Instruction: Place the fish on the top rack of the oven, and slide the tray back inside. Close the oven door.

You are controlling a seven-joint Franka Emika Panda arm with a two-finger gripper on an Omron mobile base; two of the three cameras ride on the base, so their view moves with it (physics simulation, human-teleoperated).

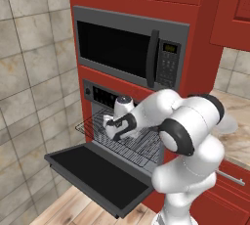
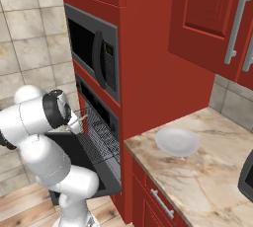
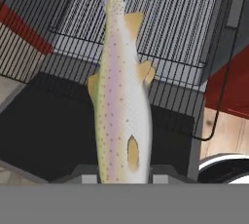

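My gripper (image 3: 121, 177) is shut on the fish (image 3: 121, 101), a slim speckled grey-beige fish with a pale belly that hangs lengthwise away from the fingers. Beneath it lies the top rack (image 3: 170, 28), a grey wire-grid shelf pulled partway out of the oven (image 1: 105, 94). The oven door (image 1: 93, 170) hangs open and flat below the rack. In the left base view the gripper (image 1: 114, 130) hovers just above the rack's (image 1: 141, 148) left half. From the right base view, the rack (image 2: 101, 132) pokes out of the oven opening behind my arm.
A dark microwave (image 1: 127, 48) sits directly above the oven in the red cabinetry. To the right, a marble counter (image 2: 207, 171) carries a round white plate (image 2: 177, 141). Wood floor (image 1: 63, 209) lies under the open door, with a tiled wall (image 1: 34, 72) to the left.
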